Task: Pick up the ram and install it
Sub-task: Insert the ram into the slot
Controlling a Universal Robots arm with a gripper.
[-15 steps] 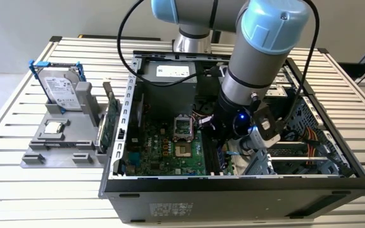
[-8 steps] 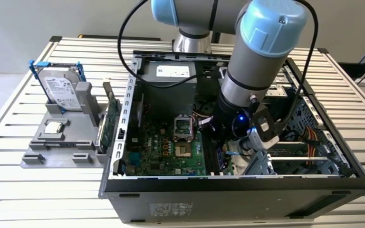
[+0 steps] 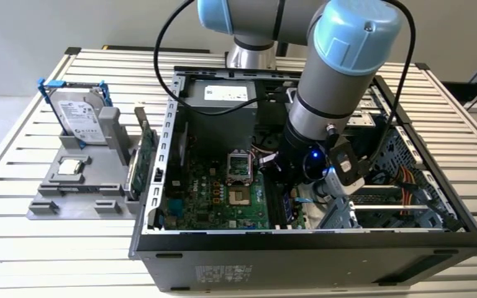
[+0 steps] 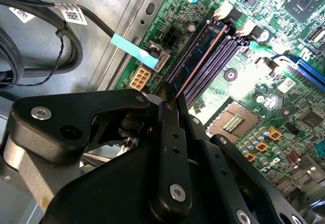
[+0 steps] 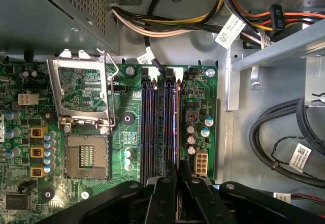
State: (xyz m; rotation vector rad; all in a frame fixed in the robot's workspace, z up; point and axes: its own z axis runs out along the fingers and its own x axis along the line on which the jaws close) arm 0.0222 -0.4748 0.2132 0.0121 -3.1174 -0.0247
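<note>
A slatted metal worktop (image 3: 23, 242) carries an open computer case (image 3: 305, 254). Inside, the black fingers (image 5: 179, 181) are pressed on the thin ram (image 4: 195, 56), seated edge-on in a narrow motherboard slot (image 5: 175, 127) beside the square socket (image 5: 87, 155).

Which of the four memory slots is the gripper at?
The outermost slot, beside the white connector and farthest from the CPU socket; the gripper holds the ram there.
</note>
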